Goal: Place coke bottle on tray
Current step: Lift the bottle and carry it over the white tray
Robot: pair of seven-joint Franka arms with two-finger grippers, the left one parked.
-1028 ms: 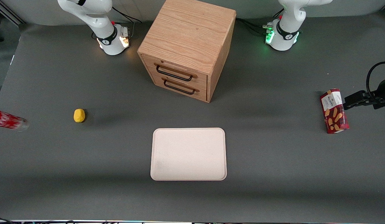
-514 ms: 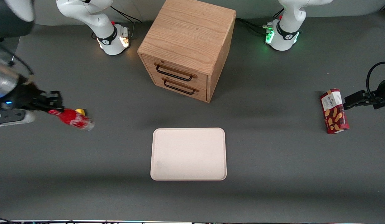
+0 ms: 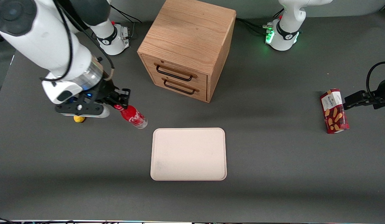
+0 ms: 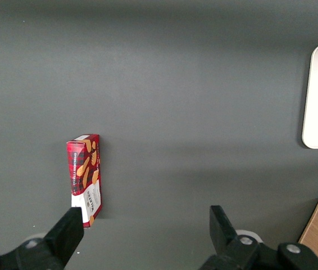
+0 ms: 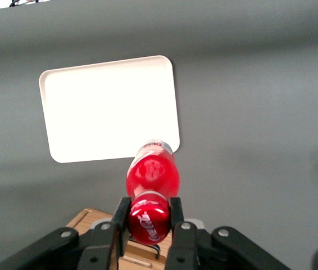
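Front view: black two-finger gripper [image 3: 120, 102] holds the slim red-wrapped coke bottle [image 3: 133, 117] tilted above the grey desk [image 3: 273, 161], near the pale beige rectangular tray [image 3: 188, 154], toward the working arm's end.
Right wrist view: fingers [image 5: 176, 214] clamp the bottle's red cap [image 5: 148, 220]; tray [image 5: 91, 112] lies below.

gripper [image 3: 119, 100]: hanging above the table, toward the working arm's end
slim red-capped coke bottle [image 3: 132, 116]: hanging from it, beside the flat cream tray [image 3: 188, 154]

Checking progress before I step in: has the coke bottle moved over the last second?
Yes. Held by the tool, the coke bottle has travelled from the working arm's table end past the yellow object, close to the tray.
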